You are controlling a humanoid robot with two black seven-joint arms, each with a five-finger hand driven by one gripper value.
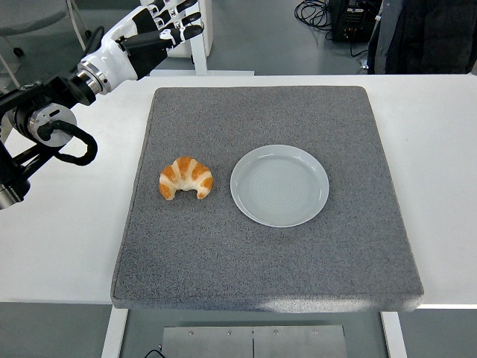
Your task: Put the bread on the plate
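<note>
- Croissant [185, 178] (the bread) lies on the grey mat [223, 253], left of centre, with its curved back toward the far side and its two tips pointing toward the near edge.
- Plate [279, 186], pale grey-blue and round, sits on the mat just right of the croissant. A narrow strip of mat shows between the two, so they are not touching. Nothing lies on the plate.
- The bread is not on the plate and nothing is in contact with it.
- Mat covers most of the white table [440, 149]; bare table shows to the left, to the right and along the far edge.
- Left hand [153, 30], with a white shell and black fingers, is at the upper left, above the table's far-left corner and beyond the mat's far-left corner. Fingers are extended and loosely spread, pointing right; it holds nothing.
- Left hand is well apart from the croissant, which lies nearer the camera and to the right of it.
- Left arm [37, 123], black, comes in from the left edge over the bare table, with a looped cable beside the wrist joint.
- Right arm and hand do not appear in the head view.
- A dark-clothed person [425, 37] is partly visible at the top right, behind the table.
</note>
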